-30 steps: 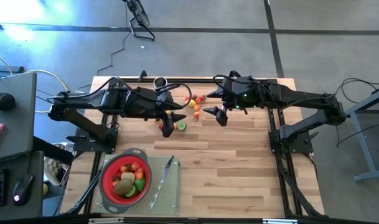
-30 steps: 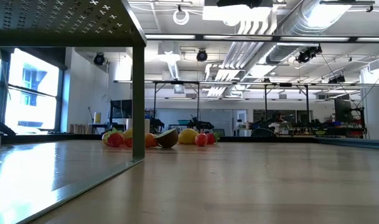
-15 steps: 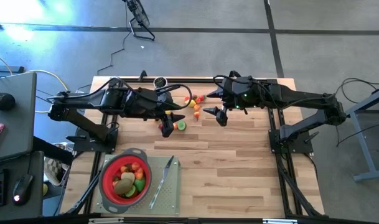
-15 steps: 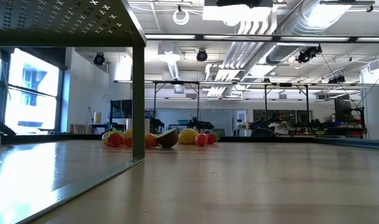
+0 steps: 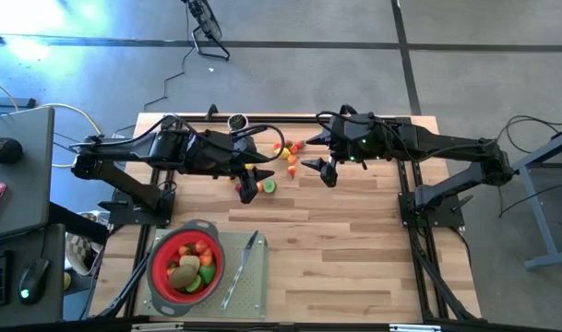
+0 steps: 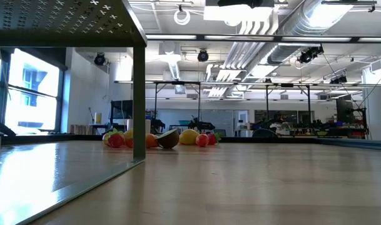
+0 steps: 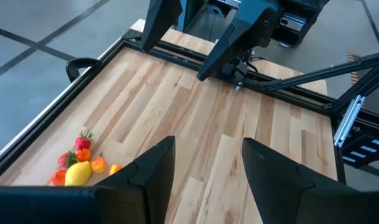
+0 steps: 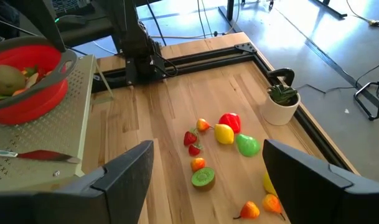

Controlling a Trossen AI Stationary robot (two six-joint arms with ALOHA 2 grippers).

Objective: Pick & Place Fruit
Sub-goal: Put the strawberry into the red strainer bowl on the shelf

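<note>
Honestly, the fruit (image 8: 224, 133) looks light, hard and roll-prone, so the empty, spread right gripper (image 5: 330, 174) should pinch one across its middle.

No readable text, labels, brands, numbers or signs anywhere in these views.

Bright, even overhead light w/ glare top-left on floor (image 5: 41, 46); low view's foreground soft.
</note>
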